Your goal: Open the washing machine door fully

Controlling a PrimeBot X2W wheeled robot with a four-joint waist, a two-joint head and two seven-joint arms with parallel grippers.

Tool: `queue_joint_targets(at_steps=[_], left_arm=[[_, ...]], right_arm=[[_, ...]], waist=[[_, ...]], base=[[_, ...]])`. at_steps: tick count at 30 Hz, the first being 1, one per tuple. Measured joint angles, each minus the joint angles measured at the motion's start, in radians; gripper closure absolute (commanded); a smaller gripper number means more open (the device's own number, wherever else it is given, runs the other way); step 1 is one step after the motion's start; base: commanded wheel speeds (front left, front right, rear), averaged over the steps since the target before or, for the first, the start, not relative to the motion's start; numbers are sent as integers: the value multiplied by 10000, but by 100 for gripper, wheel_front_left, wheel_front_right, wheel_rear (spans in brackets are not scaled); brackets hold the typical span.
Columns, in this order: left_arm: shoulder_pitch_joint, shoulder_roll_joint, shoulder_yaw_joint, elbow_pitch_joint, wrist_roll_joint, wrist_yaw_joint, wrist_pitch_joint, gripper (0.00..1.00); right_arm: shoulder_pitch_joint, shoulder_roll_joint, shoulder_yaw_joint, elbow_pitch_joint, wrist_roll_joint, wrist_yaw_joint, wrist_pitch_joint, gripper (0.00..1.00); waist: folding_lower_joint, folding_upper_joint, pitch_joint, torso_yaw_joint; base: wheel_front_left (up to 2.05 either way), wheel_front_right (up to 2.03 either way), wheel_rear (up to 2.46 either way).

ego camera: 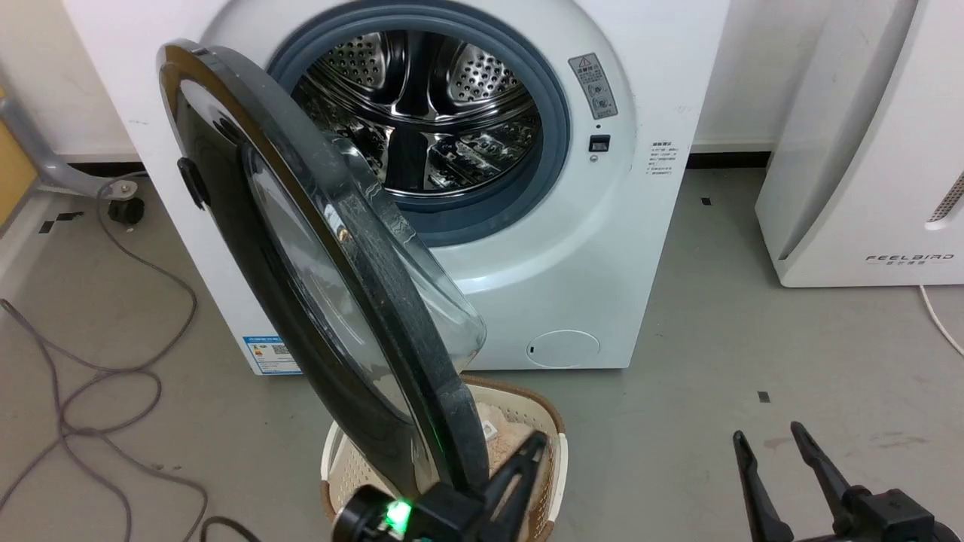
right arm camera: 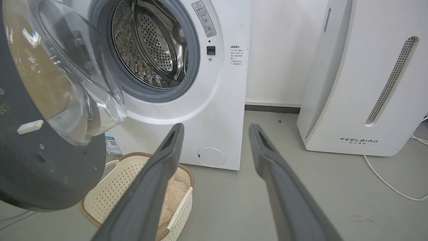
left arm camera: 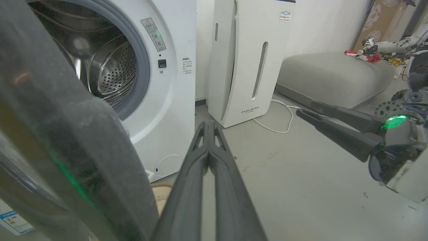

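The white washing machine stands ahead with its steel drum exposed. Its glossy black door is swung out toward me, seen nearly edge-on, with the glass bowl bulging to the right. My left gripper is shut with nothing in it, close beside the door's lower free rim on its inner side; contact cannot be told. In the left wrist view the door rim looms left of the shut gripper. My right gripper hangs open over bare floor, well right of the door.
A cream laundry basket holding beige cloth sits on the floor under the door's free edge. The white FEELBIRD appliance stands to the right with a white cord. Grey cables loop at left. A grey cushion lies beyond.
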Motion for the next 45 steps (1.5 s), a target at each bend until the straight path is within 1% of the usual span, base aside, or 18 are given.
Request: queue_joint_targets(at_steps=[3, 11, 16, 20, 27, 34, 39, 45], left_arm=[[-12, -50, 261, 267, -73, 370, -128, 100], [-24, -104, 679, 468, -192, 1087, -213, 100], [138, -151, 752, 353, -234, 1407, -282, 100], [520, -82, 838, -8, -349, 1498, -259, 100], [1329, 485, 951, -1072, -345, 1628, 94, 100], [1373, 836, 1139, -1304, -318, 1699, 173, 100], [1502, 849, 1302, -1444, -303, 2027, 153, 100], [1854, 911, 1787, -1724, -305, 2487, -44, 100]], right_arm=[[1, 0, -38, 25, 2, -2, 0, 0], [2, 0, 19, 113, 92, 0, 0, 0], [2, 0, 48, 201, 111, 0, -2, 0], [3, 0, 54, 286, 184, 0, -4, 0], [49, 2, -63, 336, 268, -2, -33, 0], [46, 2, -42, 460, 337, 0, -90, 0], [80, 2, -190, 508, 360, 0, -94, 0], [101, 4, -368, 497, 359, -2, -100, 0]], waist=[[0, 0, 5, -3], [0, 0, 10, -8], [0, 0, 26, -17], [1, 0, 29, 9], [0, 0, 51, 303], [0, 0, 96, 566], [0, 0, 57, 702], [0, 0, 89, 1234]], base=[[0, 0, 0], [0, 0, 0], [0, 0, 0], [0, 0, 0], [0, 0, 0], [0, 0, 0], [0, 0, 0], [0, 0, 0]])
